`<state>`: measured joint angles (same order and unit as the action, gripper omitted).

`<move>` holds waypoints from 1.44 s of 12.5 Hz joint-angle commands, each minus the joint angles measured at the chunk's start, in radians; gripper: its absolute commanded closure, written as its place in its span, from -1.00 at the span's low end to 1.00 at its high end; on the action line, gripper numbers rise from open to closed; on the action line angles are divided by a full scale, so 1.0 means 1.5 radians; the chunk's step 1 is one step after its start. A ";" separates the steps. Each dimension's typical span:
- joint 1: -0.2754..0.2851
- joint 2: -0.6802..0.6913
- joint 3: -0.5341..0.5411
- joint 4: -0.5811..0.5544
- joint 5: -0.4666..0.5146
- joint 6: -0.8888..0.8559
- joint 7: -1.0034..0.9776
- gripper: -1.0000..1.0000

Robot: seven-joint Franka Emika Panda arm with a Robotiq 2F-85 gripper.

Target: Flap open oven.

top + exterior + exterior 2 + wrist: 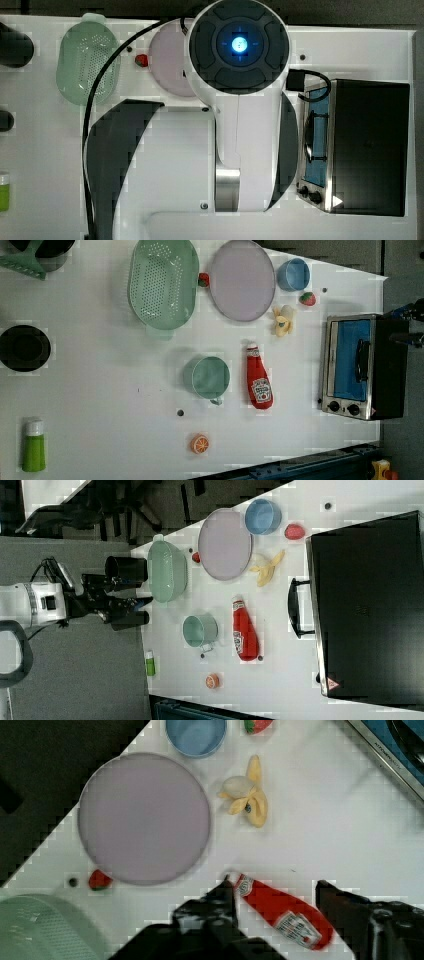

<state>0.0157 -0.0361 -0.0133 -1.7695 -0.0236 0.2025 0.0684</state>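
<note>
The oven (360,367) stands at the left view's right edge of the white table, with a black top (370,605) and a steel front with two knobs. Its bluish glass door (317,140) looks shut, and the bar handle (361,360) lies across it. My gripper (275,892) is open and holds nothing. It hangs high over the table, with the ketchup bottle (285,912) far below between its fingers. In the right view the gripper (142,609) is far to the left of the oven handle (295,607). A corner of the oven (395,745) shows in the wrist view.
On the table lie a purple plate (242,280), a green colander (162,285), a blue bowl (293,274), a peeled banana (283,321), a green mug (207,377), an orange half (199,444), a green bottle (34,446) and a black bowl (24,347). The arm's white body (240,100) covers the table's middle in the top view.
</note>
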 commanded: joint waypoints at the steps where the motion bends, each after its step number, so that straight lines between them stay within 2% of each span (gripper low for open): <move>1: -0.017 -0.289 -0.039 -0.205 -0.003 -0.118 0.079 -0.58; 3: -0.017 -0.289 -0.039 -0.205 -0.003 -0.118 0.079 -0.99; 5: -0.017 -0.289 -0.039 -0.205 -0.003 -0.118 0.079 -1.00; 6: -0.017 -0.289 -0.039 -0.205 -0.003 -0.118 0.079 -0.90; 12: -0.020 -0.286 -0.045 -0.208 -0.004 -0.118 0.079 0.55; 13: -0.020 -0.282 -0.050 -0.212 -0.005 -0.114 0.078 0.65; 15: -0.021 -0.265 -0.066 -0.231 -0.019 -0.085 0.018 0.65; 18: -0.028 -0.224 -0.105 -0.268 -0.057 0.001 -0.208 0.65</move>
<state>-0.0062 -0.3938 -0.1340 -2.1523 -0.0847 0.1914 -0.0646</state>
